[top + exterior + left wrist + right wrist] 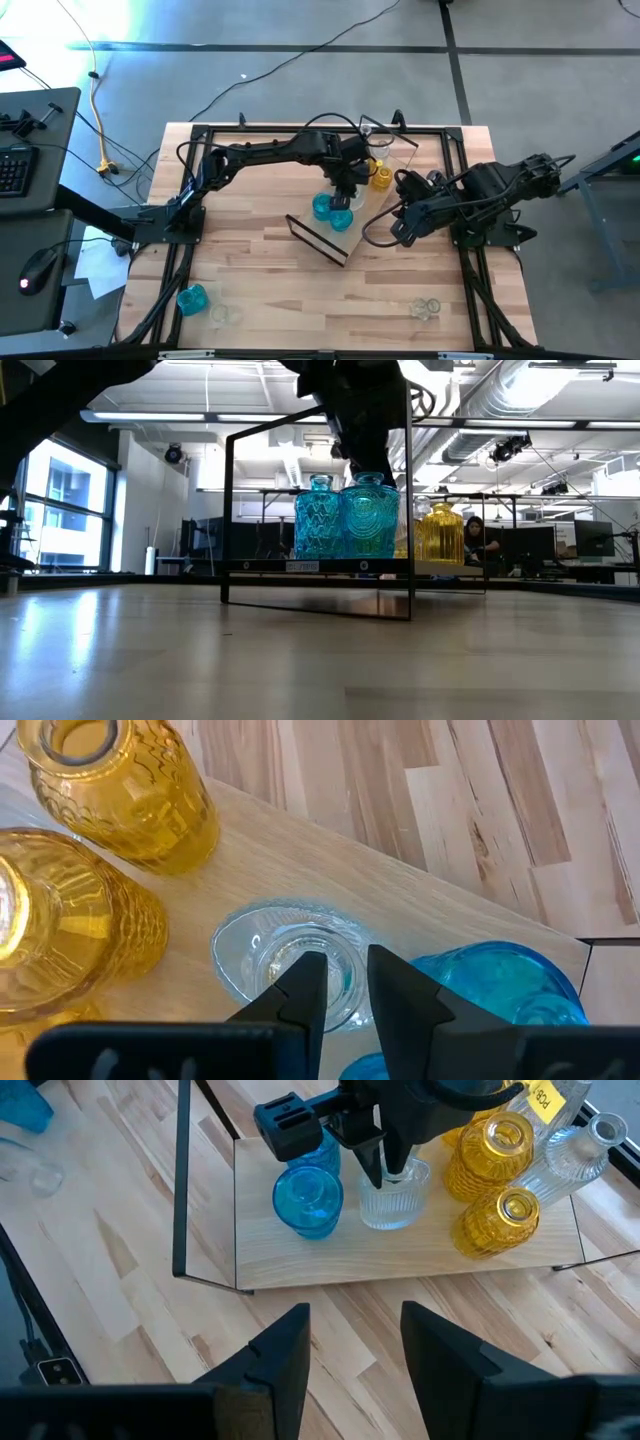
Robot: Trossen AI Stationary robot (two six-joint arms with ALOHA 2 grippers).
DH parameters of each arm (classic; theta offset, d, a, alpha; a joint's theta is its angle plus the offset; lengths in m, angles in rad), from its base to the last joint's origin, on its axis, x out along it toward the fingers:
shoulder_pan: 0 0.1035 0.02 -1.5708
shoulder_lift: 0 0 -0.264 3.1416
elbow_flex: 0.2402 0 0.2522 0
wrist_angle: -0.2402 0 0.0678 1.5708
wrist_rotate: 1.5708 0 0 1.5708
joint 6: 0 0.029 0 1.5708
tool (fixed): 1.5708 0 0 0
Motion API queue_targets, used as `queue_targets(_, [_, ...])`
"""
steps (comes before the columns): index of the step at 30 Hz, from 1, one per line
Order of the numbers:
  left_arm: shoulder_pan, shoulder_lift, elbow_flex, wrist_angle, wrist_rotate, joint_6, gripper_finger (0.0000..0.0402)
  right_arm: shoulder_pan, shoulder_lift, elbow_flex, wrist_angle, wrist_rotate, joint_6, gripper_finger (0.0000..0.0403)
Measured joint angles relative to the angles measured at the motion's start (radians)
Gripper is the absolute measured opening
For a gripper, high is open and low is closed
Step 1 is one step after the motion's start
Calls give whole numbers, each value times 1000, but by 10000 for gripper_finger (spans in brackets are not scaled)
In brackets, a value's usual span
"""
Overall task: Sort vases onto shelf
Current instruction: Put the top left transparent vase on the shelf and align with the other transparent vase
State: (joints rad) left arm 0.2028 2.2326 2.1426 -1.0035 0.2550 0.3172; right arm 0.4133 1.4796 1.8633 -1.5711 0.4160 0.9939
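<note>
Teal vases point(308, 1200) two, amber point(495, 1190) three on shelf point(300, 1265).

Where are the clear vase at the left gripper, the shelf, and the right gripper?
clear vase point(392, 1202), right wrist view, on its ribbed body.
left gripper point(388, 1172), right wrist view, between its fingertips at the vase mouth.
shelf point(400, 1255), right wrist view, bare board.
right gripper point(355, 1342), right wrist view, between its open fingers.

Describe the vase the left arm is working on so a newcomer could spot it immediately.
Find the shelf, the light-wood board with black wire frames lying mid-table. On it, the left gripper reaches down onto a clear ribbed vase between a teal-blue vase and the amber-yellow vases. It is the only colourless one with fingers at its neck.
</note>
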Motion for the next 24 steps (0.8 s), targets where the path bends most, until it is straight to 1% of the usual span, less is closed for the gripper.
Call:
queue_targets(13, [0,2,0,8,0,0,67,0,0,0,0,0,0,140])
queue_targets(20, [1,5,-5,23,-52,-1,67,0,0,0,0,-2,11,140])
queue_targets(24, [6,5,-6,22,-54,0,67,0,0,0,0,-3,11,140])
